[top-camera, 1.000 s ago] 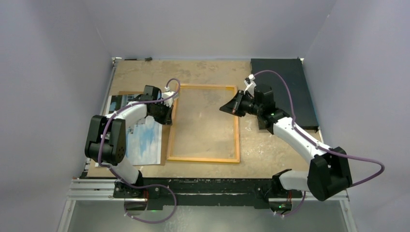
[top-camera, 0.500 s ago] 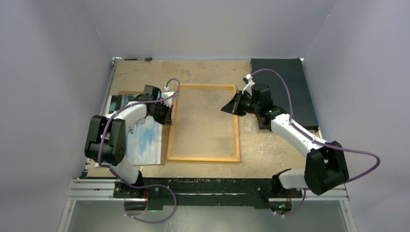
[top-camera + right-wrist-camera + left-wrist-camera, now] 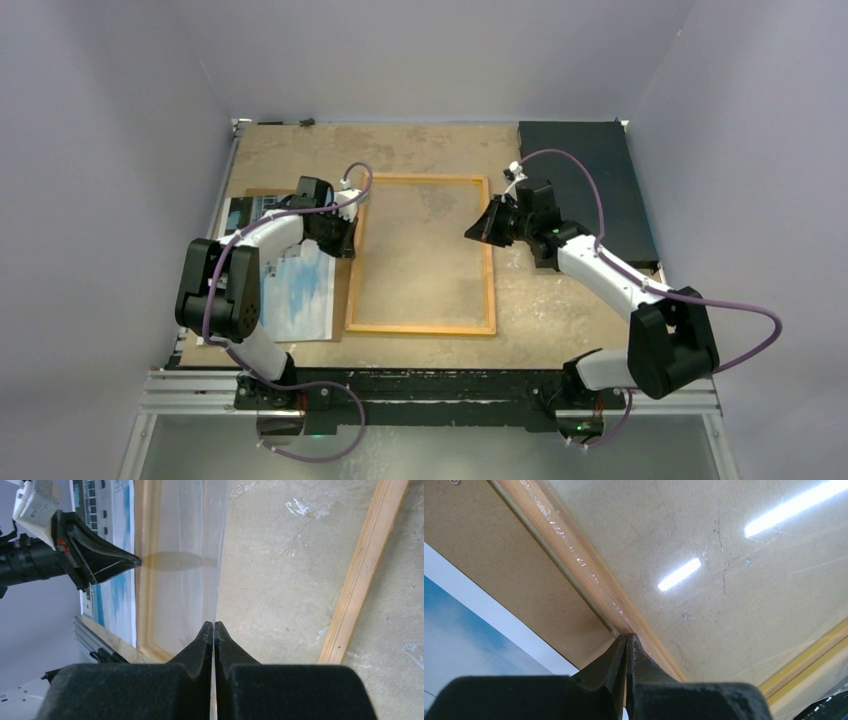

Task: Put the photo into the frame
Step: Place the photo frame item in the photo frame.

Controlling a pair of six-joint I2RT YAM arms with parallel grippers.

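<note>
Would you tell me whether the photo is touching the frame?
Apart. The left wrist view shows a strip of brown board lying between the photo and the frame.

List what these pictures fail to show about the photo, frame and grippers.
- Top external: the left arm covers part of the photo.
- Left wrist: the shut left gripper hides whether its tips touch the frame.
- Right wrist: whether the shut right gripper pinches the pane edge is too fine to tell.

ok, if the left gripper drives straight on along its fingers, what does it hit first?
The frame. The left gripper, shut, points down at the outer edge of its left wooden rail; the tips look right at it, though whether they touch is unclear.
</note>
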